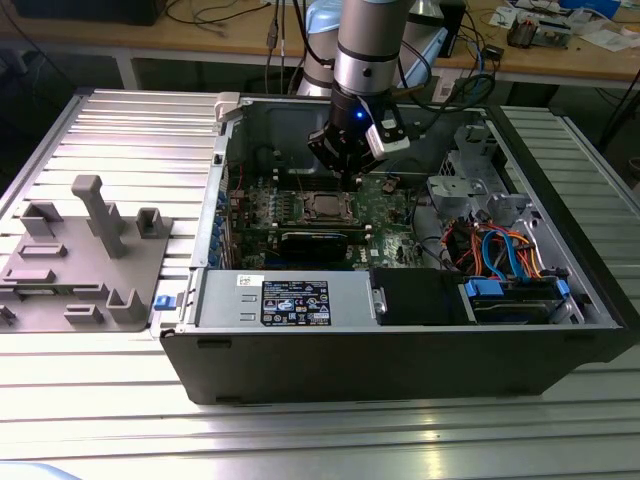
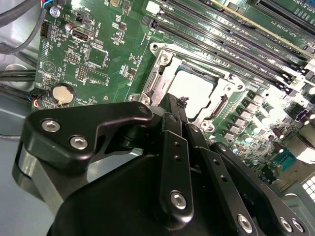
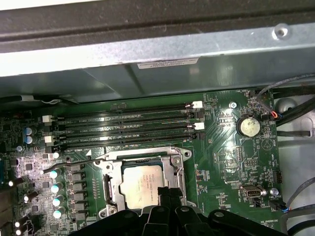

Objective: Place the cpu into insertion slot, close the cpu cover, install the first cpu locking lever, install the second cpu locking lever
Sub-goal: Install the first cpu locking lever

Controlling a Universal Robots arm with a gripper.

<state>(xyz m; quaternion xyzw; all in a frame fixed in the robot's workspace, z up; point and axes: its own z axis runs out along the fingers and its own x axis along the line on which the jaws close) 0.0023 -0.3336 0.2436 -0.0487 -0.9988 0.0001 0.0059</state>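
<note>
Deep inside the open computer case (image 1: pixel 420 345), poised low over the green board (image 3: pixel 219 147): gripper (image 2: pixel 178 104), fingers (image 2: pixel 170 147) drawn tight together, nothing visibly pinched between them. Directly beneath the tips, contact impossible to tell, cpu (image 3: pixel 141 183), dull silver top showing, seated flat in the insertion slot (image 3: pixel 105 186). Around the chip, cpu cover (image 3: pixel 140 156), apparently folded down, square window framing the metal lid. Out to one side of the tips, just past the cover's edge, thin wire locking lever (image 3: pixel 74 163), angled clear of the socket and seemingly unlatched. Farther off, beyond the socket, rows of dark memory slots (image 3: pixel 128 123); well away on the side opposite the lever, round coin cell (image 3: pixel 247 126). Placement and cover closing apparently done; judged to be at the first lever step, nothing yet latched. Calls for a steady press of closed tips on a slim, springy wire, swung down and tucked under its catch. Risk, by this reading: a glancing push bending the wire or scraping the small capacitors (image 3: pixel 55 187) beside it.
</note>
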